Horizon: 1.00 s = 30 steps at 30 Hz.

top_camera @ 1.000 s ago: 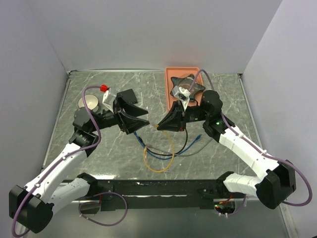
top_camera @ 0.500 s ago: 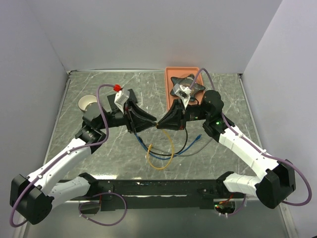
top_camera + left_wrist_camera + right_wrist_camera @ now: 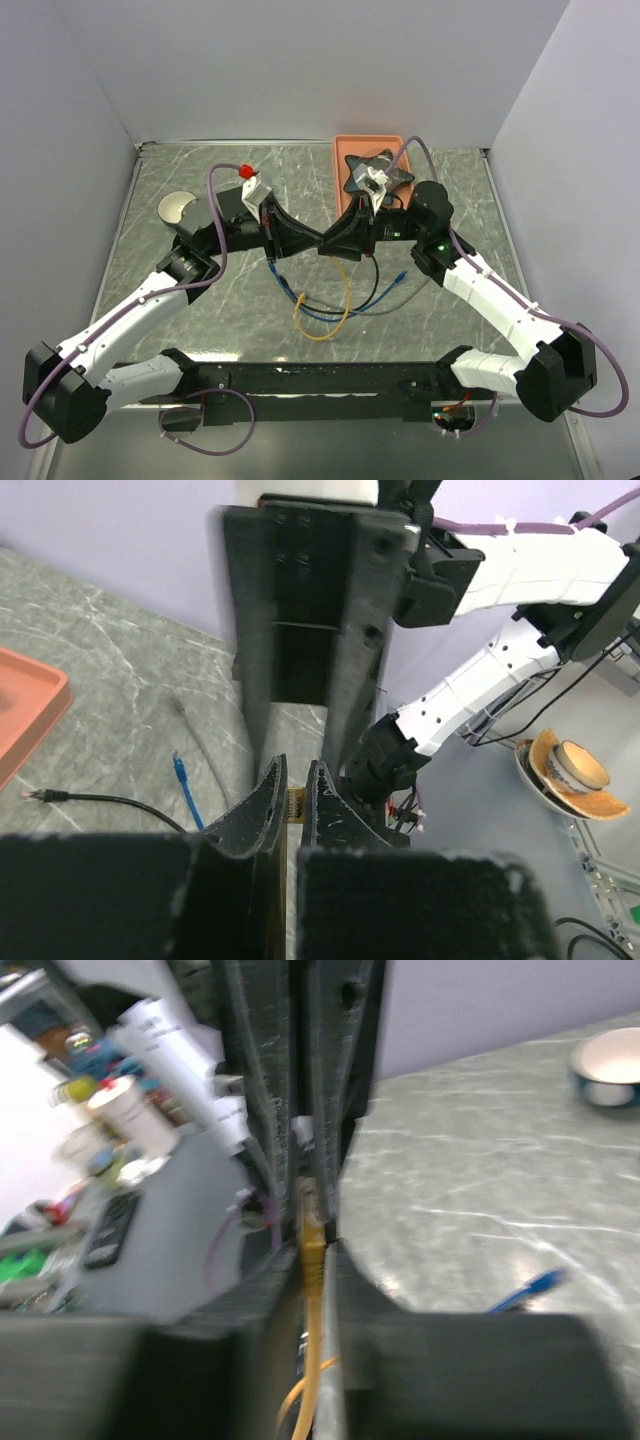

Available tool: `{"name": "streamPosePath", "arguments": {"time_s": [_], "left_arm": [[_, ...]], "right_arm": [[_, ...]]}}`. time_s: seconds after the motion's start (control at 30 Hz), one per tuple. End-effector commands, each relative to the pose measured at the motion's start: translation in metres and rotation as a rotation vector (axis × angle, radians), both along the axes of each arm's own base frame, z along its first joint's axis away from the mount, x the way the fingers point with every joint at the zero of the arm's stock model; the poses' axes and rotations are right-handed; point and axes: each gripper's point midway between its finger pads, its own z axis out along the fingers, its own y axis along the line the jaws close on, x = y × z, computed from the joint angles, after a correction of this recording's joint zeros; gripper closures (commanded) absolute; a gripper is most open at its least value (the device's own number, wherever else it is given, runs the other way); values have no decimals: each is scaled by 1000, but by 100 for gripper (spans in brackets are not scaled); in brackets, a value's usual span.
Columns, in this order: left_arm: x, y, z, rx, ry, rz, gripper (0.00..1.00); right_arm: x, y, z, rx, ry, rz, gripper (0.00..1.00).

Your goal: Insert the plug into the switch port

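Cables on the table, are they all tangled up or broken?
A little tangled. The yellow cable, blue cable and black cable lie looped across one another in a loose heap. Nothing looks broken or spilled.

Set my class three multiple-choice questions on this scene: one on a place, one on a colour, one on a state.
1. Where is the star-shaped object? A in a drawer; B in the orange tray; C on a shelf.
2. What colour is the cable in the right gripper? A blue; B black; C yellow.
3. How is the left gripper? A open; B shut on a cable; C shut on a spoon.
Answers: B, it lies inside the tray's rim; C, yellow runs between the fingers; B, its fingers clamp the cable.
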Motion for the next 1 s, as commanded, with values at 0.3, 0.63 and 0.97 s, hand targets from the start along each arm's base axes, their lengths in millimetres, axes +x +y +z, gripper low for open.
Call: {"name": "streamPosePath", "arguments": {"time_s": [0.3,0.63,0.97], "left_arm": [[60,13,36,-74,160,393,99],[91,21,26,-52,407,577,99],[100,21,14,-25,480,619,99]], "right_arm": [[51,-37,37,10,-86,-534,1],[59,-34,43,-76,-204,-798,1],[68,-10,34,-150,-263,-850,17]]}}
